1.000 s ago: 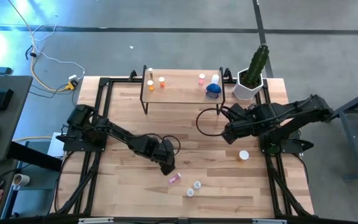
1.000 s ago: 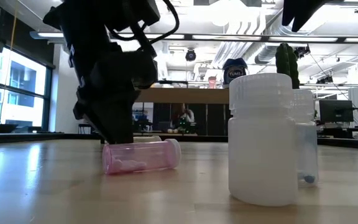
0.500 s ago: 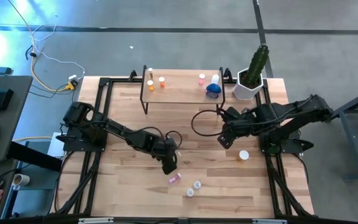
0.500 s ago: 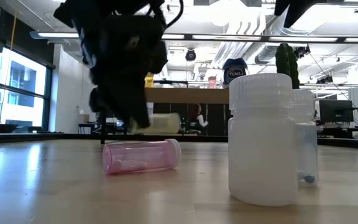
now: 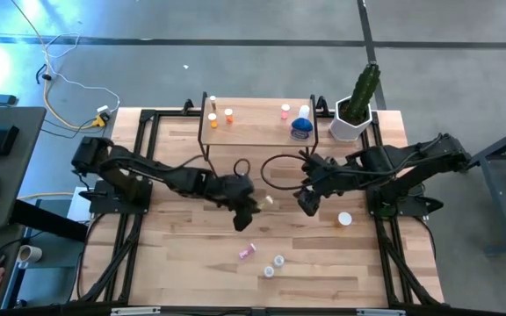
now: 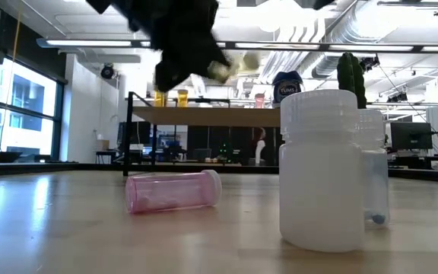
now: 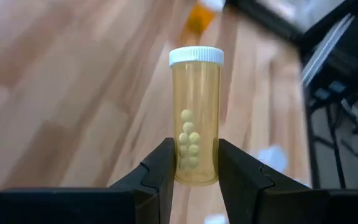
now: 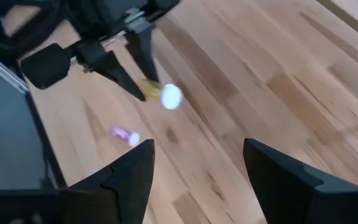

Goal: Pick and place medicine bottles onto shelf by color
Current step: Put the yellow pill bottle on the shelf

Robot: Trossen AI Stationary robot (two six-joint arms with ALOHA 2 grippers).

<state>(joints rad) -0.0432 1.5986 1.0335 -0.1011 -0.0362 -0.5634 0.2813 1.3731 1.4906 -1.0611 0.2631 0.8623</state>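
1. I see a robotics lab or open workshop hall: the worktop point(image 5: 191, 254) stands on a bare grey concrete floor point(image 5: 235, 61).
2. In the low view there are exposed ducts point(image 6: 310, 46) and long strip lights point(image 6: 90, 43) on the ceiling.
3. I notice large windows point(image 6: 21, 114), a monitor point(image 6: 411, 137), and loose cables point(image 5: 68, 88) on the floor.

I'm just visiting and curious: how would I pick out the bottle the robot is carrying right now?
Find the wooden table; over its middle, the left gripper holds the yellowish bottle in the air. It has a white cap and small pills inside, while the pink bottle lies on the tabletop.
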